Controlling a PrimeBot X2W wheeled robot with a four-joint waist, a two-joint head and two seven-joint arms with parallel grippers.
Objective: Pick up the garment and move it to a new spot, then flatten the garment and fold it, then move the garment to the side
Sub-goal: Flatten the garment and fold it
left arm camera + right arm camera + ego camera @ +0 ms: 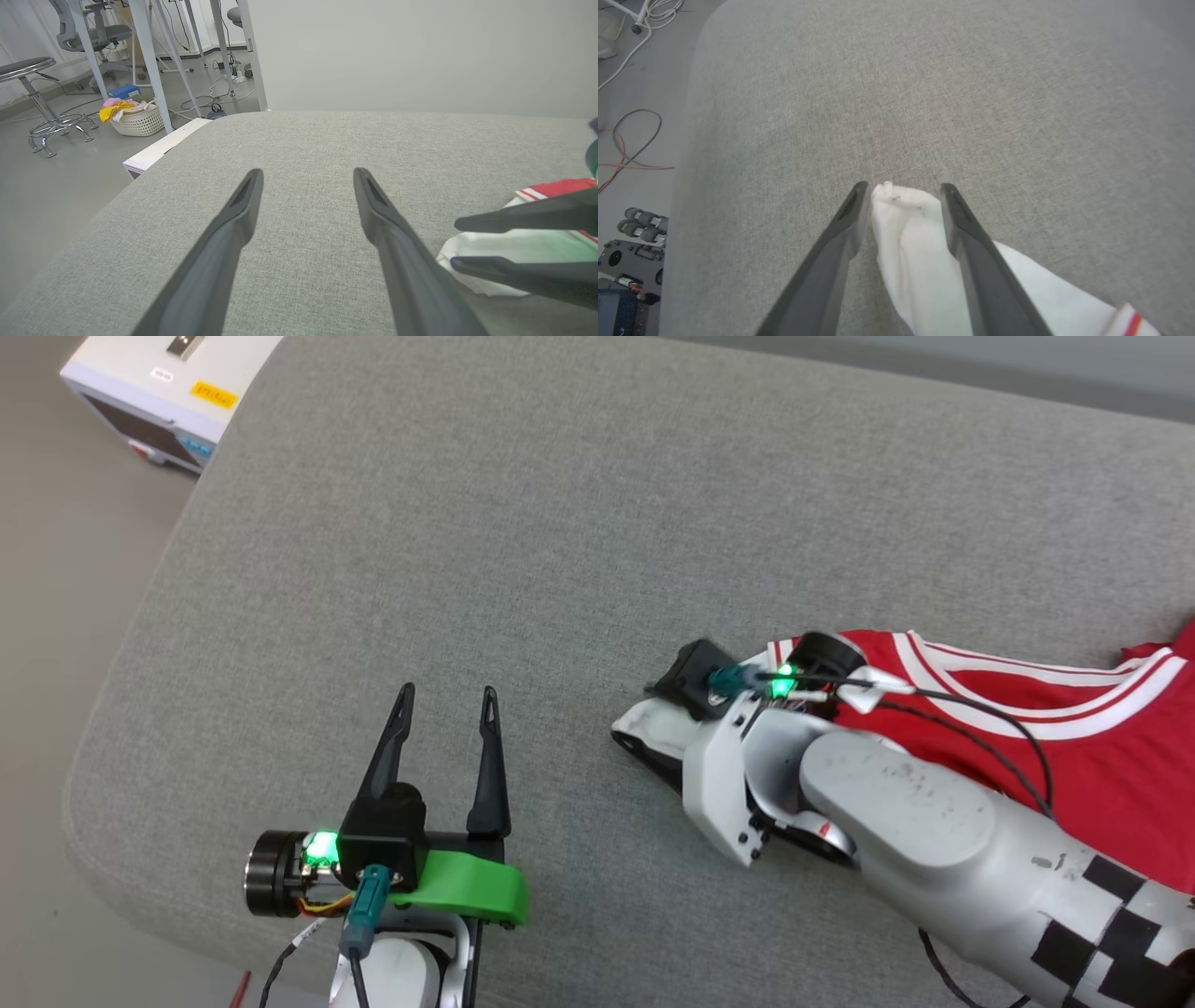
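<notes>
The garment lies on the grey cushion at the right, red with white striped trim. Its white sleeve reaches left, and the sleeve's end rests between the spread fingers of my right gripper, which is open. From the left wrist view the right gripper comes in from the right, jaws apart over the white cloth. In the head view the right gripper is mostly hidden under its own wrist. My left gripper hovers open over bare cushion to the left, with nothing between its fingers.
The cushion's rounded left edge drops to the floor. A white device box stands beyond the far left corner. On the floor farther off are a laundry basket, a stool, table legs and cables.
</notes>
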